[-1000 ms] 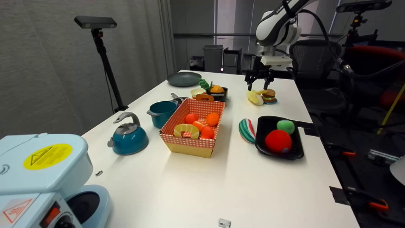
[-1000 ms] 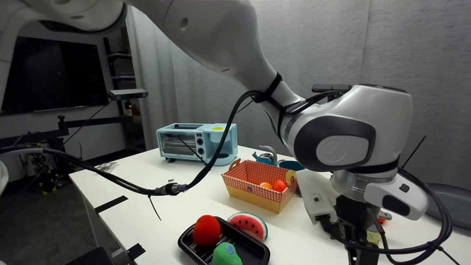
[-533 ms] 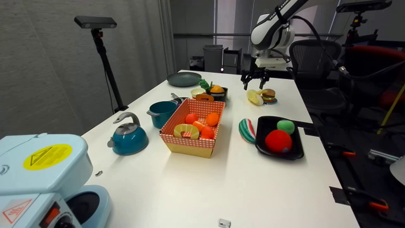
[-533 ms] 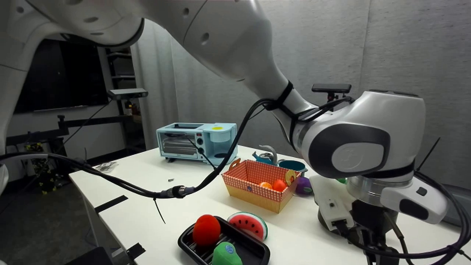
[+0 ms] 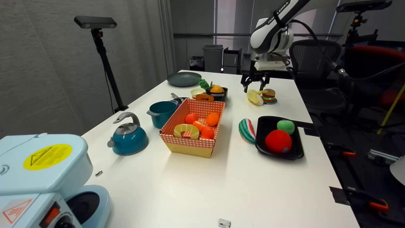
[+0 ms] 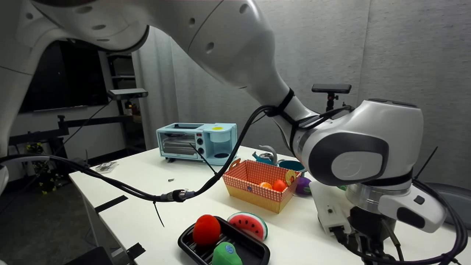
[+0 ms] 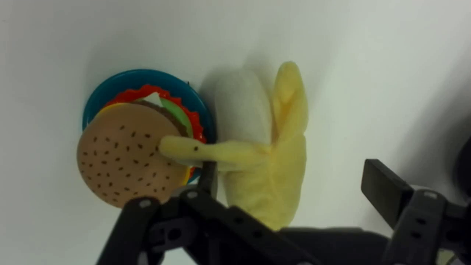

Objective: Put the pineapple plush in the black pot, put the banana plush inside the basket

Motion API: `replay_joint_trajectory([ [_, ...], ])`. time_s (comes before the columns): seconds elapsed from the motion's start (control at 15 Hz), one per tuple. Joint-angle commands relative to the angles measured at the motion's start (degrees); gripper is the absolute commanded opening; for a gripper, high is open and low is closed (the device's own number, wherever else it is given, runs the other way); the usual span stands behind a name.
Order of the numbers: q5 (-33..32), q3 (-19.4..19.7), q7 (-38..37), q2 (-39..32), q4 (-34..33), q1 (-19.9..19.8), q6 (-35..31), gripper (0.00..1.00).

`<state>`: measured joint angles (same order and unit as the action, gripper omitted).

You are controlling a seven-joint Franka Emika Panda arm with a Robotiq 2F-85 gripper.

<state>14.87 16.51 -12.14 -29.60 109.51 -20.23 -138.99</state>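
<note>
Along the counter [image 5: 262, 190], left to right in an exterior view, comes the basket [image 5: 191, 149], then the pineapple plush [image 5: 217, 89], apparently settled in the black pot [image 5: 222, 96]. Next, outside the basket, the banana plush [image 5: 254, 96] lies below my tool [image 5: 253, 90], which is spread wide and grips nothing. I judge the banana plush light, soft and hard to harm; I'd pinch across its thick middle. Just beside it, the toy burger [image 5: 269, 94] leaves one finger [image 7: 209, 182] little room, and a loose peel flap [image 7: 224, 152] reaching over the toy burger may snag.

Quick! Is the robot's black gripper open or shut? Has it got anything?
Black two-fingered gripper: open, holding nothing; the pale yellow peeled banana plush shows between its spread jaws in the wrist view.
</note>
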Motion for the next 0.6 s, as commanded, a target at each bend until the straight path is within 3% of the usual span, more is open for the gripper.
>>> replay_joint_trajectory([
  [0.0,1.13,-0.65,-1.15,-0.67,0.26,-0.66,-1.55,1.0],
  [0.33,2.33,-1.18,-0.78,-0.51,1.39,-1.04,-2.06,1.0],
  [0.4,2.59,-1.33,-0.59,-0.45,1.65,-1.03,-2.5,0.92],
  [0.53,3.5,-1.93,0.05,-0.61,1.97,-1.24,-3.37,0.66],
])
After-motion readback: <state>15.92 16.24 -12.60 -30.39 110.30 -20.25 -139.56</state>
